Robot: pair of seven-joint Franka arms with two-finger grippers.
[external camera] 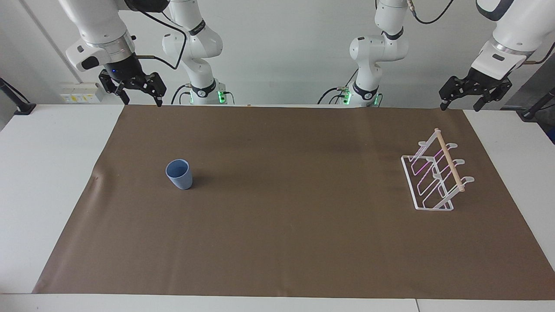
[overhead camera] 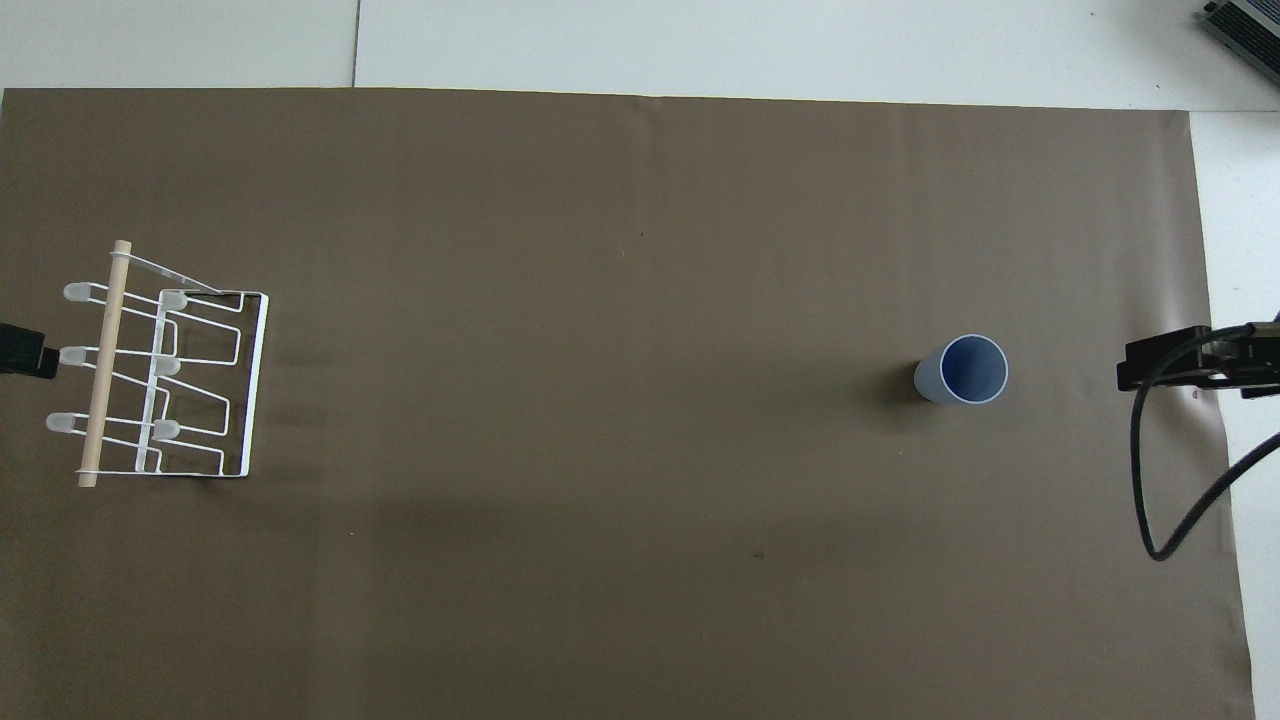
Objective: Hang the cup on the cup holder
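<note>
The light-blue cup (external camera: 179, 173) stands upright on the brown mat, toward the right arm's end; it also shows in the overhead view (overhead camera: 962, 369). The white wire cup holder (external camera: 450, 161) with a wooden dowel stands toward the left arm's end, and shows in the overhead view (overhead camera: 105, 365) too. My right gripper (external camera: 142, 100) hangs open and empty in the air above the mat's edge at the robots' side. My left gripper (external camera: 459, 106) hangs open and empty above the mat's corner close to the holder. Neither touches anything.
The brown mat (external camera: 295, 242) covers most of the white table (external camera: 39, 182). A black cable (overhead camera: 1150, 480) loops down from the right gripper's wrist over the mat's edge.
</note>
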